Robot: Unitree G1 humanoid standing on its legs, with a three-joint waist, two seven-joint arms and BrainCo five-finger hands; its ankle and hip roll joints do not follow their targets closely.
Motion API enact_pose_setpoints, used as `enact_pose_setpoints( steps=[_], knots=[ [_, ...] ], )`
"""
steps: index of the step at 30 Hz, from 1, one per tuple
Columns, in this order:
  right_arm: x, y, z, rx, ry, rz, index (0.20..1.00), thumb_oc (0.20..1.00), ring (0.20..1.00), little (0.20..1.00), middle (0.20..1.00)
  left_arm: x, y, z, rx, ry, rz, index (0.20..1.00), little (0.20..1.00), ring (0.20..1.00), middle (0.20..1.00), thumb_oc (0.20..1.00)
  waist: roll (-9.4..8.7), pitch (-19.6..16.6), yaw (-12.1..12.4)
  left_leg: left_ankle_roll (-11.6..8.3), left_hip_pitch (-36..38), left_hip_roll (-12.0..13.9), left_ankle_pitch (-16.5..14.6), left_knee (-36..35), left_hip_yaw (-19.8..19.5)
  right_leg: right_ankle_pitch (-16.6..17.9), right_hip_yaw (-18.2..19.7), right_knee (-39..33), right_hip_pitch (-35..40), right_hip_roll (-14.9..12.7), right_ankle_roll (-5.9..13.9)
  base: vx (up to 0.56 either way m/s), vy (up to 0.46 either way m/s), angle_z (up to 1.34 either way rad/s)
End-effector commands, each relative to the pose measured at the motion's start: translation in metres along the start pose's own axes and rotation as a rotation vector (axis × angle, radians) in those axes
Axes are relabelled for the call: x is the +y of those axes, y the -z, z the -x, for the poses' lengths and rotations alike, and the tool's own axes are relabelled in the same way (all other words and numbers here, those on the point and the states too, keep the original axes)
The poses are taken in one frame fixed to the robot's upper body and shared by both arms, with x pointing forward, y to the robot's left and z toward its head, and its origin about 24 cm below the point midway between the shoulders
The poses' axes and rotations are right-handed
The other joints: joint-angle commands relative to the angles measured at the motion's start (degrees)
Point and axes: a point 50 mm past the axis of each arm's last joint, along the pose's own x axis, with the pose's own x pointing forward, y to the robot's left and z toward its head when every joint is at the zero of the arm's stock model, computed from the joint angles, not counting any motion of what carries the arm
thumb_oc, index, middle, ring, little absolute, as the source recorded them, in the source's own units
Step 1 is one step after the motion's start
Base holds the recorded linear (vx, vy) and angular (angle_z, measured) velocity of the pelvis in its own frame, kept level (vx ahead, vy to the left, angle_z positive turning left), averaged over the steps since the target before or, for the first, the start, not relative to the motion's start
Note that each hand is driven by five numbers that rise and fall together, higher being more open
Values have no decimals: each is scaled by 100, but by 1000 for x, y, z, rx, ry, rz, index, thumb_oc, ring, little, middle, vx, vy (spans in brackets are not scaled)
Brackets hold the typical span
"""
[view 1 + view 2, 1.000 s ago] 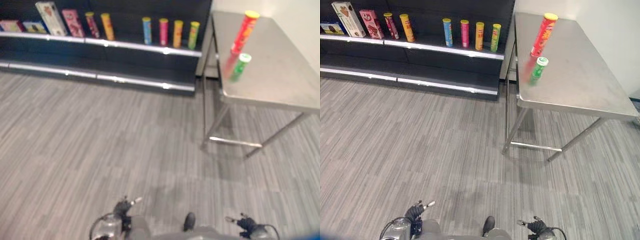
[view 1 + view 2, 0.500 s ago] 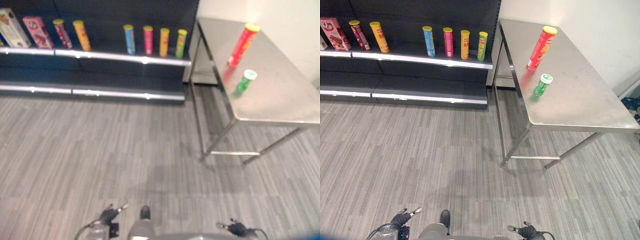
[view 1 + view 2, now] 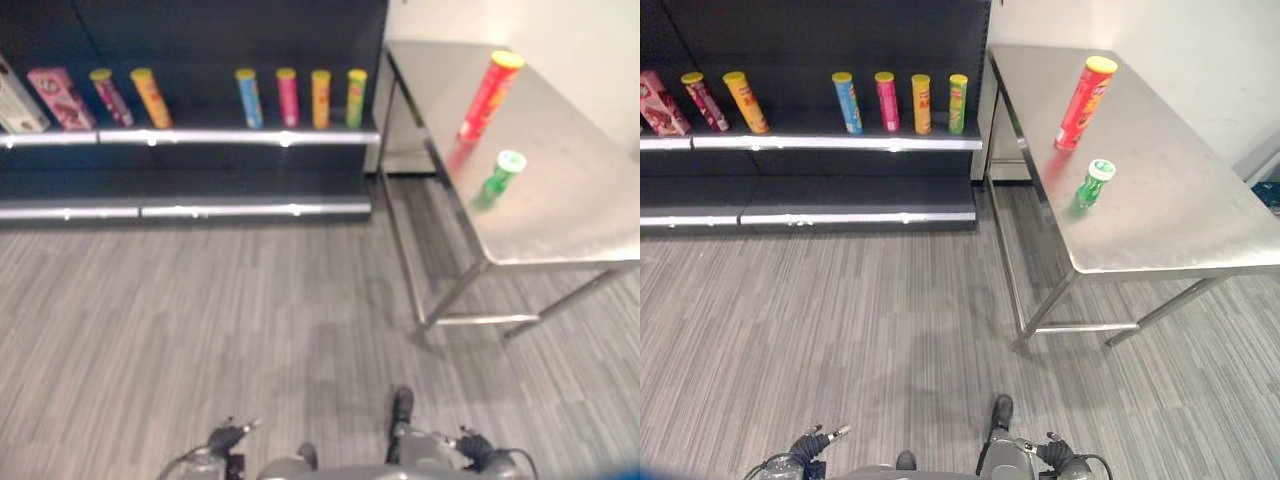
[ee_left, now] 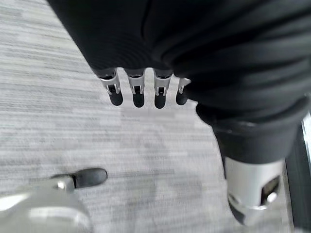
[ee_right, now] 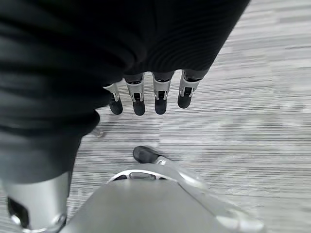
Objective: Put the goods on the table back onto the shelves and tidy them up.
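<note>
Robot swings round toward the table, nothing picked up yet

Against a second ago the whole view has slid left across the shelves, so the head has turned while the goods stayed put: the tall red can (image 3: 1084,89) stands upright on the steel table (image 3: 1170,235), toward its end nearest the shelf (image 3: 840,143), with the green bottle (image 3: 1095,183) just beside it toward the table's near edge. Both hands hang low with fingers relaxed and empty, left hand (image 4: 141,90) and right hand (image 5: 148,94), well apart from the table; the approach comes first.
</note>
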Motion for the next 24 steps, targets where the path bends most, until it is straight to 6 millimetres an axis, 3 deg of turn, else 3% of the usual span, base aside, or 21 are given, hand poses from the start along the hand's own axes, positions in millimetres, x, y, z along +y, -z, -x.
enact_pose_setpoints(
  steps=[1,3,4,5,7,8,9,11,13,14,15,16,17,20,21,22,24],
  knots=[
    [-20,4,0,20,47,47,1000,1000,1000,1000,1000,-11,-31,-4,-100,43,-71,1000,1000,1000,1000,1000,159,49,-35,-404,-90,5,-209,44,-501,572,59,-308,205,214,-63,270,-16,37],
    [-25,6,1,24,60,33,1000,1000,1000,1000,1000,-16,-36,-4,-113,61,-94,1000,1000,1000,1000,1000,162,0,-81,-531,-48,91,-364,276,-489,546,-120,-253,353,182,-92,347,-60,57],
    [-29,3,1,12,71,12,1000,1000,1000,1000,1000,-19,-43,-4,-140,72,-94,1000,1000,1000,1000,1000,161,2,-128,-757,-345,255,-437,1259,-320,405,-294,-166,538,194,-197,221,-71,56],
    [-29,3,1,11,71,12,1000,1000,1000,1000,1000,-18,-43,-4,-140,72,-94,1000,1000,1000,1000,1000,145,-14,-141,-752,-373,237,-423,1262,-331,409,-301,-163,516,173,-195,208,-76,58],
    [-30,-2,1,-12,73,17,1000,1000,1000,1000,1000,-19,-48,-3,-163,75,-81,1000,1000,1000,1000,1000,121,55,-108,-952,-895,391,-234,2629,-242,216,-311,-154,723,257,-388,153,-49,31],
    [-32,-3,0,-9,83,19,1000,1000,1000,1000,1000,-18,-48,-4,-157,68,-78,1000,1000,1000,1000,1000,107,150,-34,-1047,-1324,561,82,3499,-235,-13,-285,-258,987,388,-551,138,-32,-19],
    [-32,-3,0,-10,83,19,1000,1000,1000,1000,1000,-18,-48,-4,-157,68,-78,1000,1000,1000,1000,1000,119,148,-40,-1051,-1346,575,66,3533,-245,-13,-293,-260,986,401,-556,157,4,-33],
    [-33,-4,0,-13,84,9,1000,1000,1000,1000,1000,-17,-47,-4,-153,60,-50,1000,1000,1000,1000,1000,100,182,15,-944,-1519,778,14,3277,-122,-150,-205,-315,1160,451,-572,184,82,-29],
    [-32,-4,1,-20,82,12,1000,1000,1000,1000,1000,-13,-44,-3,-147,46,-32,1000,1000,1000,1000,1000,55,178,95,-863,-1665,1033,-84,2495,-165,-295,-78,-314,1296,434,-503,223,158,-9],
    [-32,-5,1,-20,82,12,1000,1000,1000,1000,1000,-13,-44,-3,-147,46,-32,1000,1000,1000,1000,1000,41,167,90,-859,-1668,1016,-61,2467,-164,-294,-81,-311,1282,419,-501,272,326,-27],
    [-31,-2,1,-15,82,6,1000,1000,1000,1000,1000,-10,-45,-3,-151,34,-20,1000,1000,1000,1000,1000,215,142,183,-963,-1597,1249,600,1100,-575,-454,130,-251,1378,552,-498,346,460,-42],
    [-31,0,1,-6,86,0,1000,1000,1000,1000,1000,-9,-47,-4,-158,31,-31,1000,1000,1000,1000,1000,322,107,221,-1070,-1748,1224,1002,519,-990,-560,291,-241,1475,612,-488,431,586,-40],
    [-34,2,1,4,98,-10,1000,1000,1000,1000,1000,-9,-48,-4,-158,28,-39,1000,1000,1000,1000,1000,360,126,236,-1130,-1831,1219,1090,437,-1051,-648,352,-222,1575,586,-449,333,468,-71],
    [-35,2,1,4,103,-19,1000,1000,1000,1000,1000,-10,-45,-4,-148,33,-28,1000,1000,1000,1000,1000,448,43,231,-1074,-1608,1150,1001,184,-981,-676,506,-23,1522,491,-340,212,417,-144],
    [-30,2,0,8,96,-35,1000,1000,1000,1000,1000,-4,-40,-4,-132,17,-23,1000,1000,1000,1000,1000,413,-72,217,-889,-1381,933,862,175,-655,-567,646,468,1311,106,-197,186,407,-107],
    [-30,2,0,8,96,-35,1000,1000,1000,1000,1000,-4,-40,-4,-132,17,-23,1000,1000,1000,1000,1000,408,-73,229,-886,-1377,929,861,173,-640,-574,662,482,1299,99,-194,234,532,-80],
    [-31,-6,-1,-13,96,-32,1000,1000,1000,1000,1000,7,-37,-4,-114,-13,-40,1000,1000,1000,1000,1000,415,7,204,-624,-1154,762,696,193,-358,-347,743,1569,837,-78,-162,144,385,-79]
  ],
)
